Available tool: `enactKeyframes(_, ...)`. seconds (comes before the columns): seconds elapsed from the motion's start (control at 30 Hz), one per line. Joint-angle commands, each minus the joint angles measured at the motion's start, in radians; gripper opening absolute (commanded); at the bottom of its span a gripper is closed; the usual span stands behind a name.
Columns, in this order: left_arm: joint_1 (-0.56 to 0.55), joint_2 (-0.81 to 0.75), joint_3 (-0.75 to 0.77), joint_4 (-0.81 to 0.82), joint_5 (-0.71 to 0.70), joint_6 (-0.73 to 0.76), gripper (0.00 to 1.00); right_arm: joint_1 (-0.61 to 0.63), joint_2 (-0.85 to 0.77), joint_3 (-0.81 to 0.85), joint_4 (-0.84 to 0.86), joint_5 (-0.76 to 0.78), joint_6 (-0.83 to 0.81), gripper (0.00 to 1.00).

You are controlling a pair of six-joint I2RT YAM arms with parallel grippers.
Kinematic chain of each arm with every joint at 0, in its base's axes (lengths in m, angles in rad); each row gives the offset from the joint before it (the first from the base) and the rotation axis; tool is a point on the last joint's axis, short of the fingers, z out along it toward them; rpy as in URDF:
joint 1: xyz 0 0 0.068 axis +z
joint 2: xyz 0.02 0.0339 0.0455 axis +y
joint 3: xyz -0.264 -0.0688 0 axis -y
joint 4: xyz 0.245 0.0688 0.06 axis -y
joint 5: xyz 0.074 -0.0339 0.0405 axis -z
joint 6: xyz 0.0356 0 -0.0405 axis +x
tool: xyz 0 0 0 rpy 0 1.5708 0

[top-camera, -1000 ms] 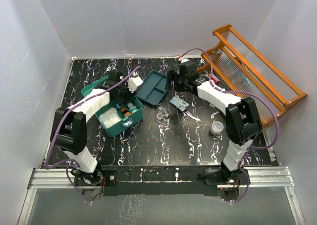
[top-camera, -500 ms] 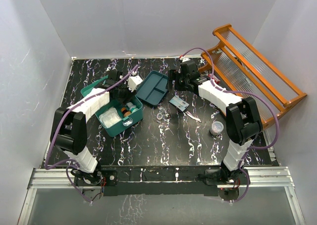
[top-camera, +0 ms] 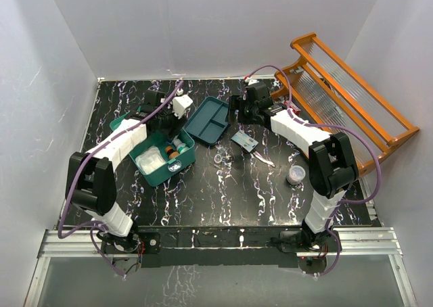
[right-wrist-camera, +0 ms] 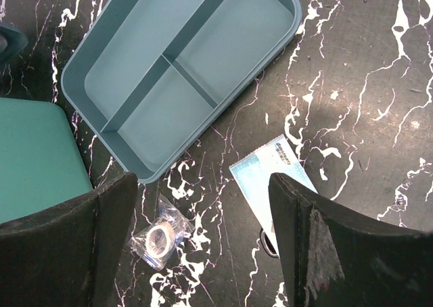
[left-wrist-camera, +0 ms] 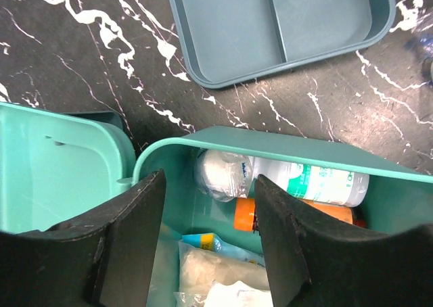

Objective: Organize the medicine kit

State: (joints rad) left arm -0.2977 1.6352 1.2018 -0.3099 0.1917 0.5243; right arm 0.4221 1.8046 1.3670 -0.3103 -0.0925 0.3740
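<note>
The teal medicine kit (top-camera: 184,161) stands open at mid-left, its lid (top-camera: 125,120) lying back. In the left wrist view its rim (left-wrist-camera: 284,145) frames a white bottle (left-wrist-camera: 325,182), an orange-capped container (left-wrist-camera: 245,214) and plastic packets (left-wrist-camera: 223,270). My left gripper (left-wrist-camera: 206,243) is open and empty, hovering above the kit's far end. My right gripper (right-wrist-camera: 203,246) is open and empty above a bagged tape roll (right-wrist-camera: 159,238) and a light-blue packet (right-wrist-camera: 267,178) on the table.
A dark-teal divided tray (top-camera: 207,120) lies between the arms, also seen in the right wrist view (right-wrist-camera: 183,63). An orange wooden rack (top-camera: 352,101) leans at the right. A small clear cup (top-camera: 295,174) and a thin strip (top-camera: 264,159) lie right of centre.
My left gripper has risen slightly, still over the kit. The right gripper has barely moved.
</note>
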Motion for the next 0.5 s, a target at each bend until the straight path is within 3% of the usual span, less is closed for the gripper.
enactKeyframes(0.0,0.003,-0.088,0.029,0.033,0.044,-0.045,0.52,-0.005,-0.034,0.005,0.071,-0.016,0.013,0.76)
enactKeyframes(0.07,0.002,-0.085,0.021,0.038,0.056,-0.054,0.48,-0.005,-0.042,-0.005,0.074,-0.016,0.013,0.76)
enactKeyframes(0.2,0.003,-0.068,0.008,0.044,0.068,-0.074,0.28,-0.005,-0.056,-0.02,0.075,-0.015,0.013,0.76)
enactKeyframes(0.27,0.003,-0.064,-0.011,0.066,0.071,-0.089,0.23,-0.005,-0.057,-0.026,0.074,-0.015,0.012,0.76)
enactKeyframes(0.47,0.002,-0.023,-0.022,0.082,0.065,-0.113,0.2,-0.005,-0.088,-0.034,0.073,-0.01,0.009,0.76)
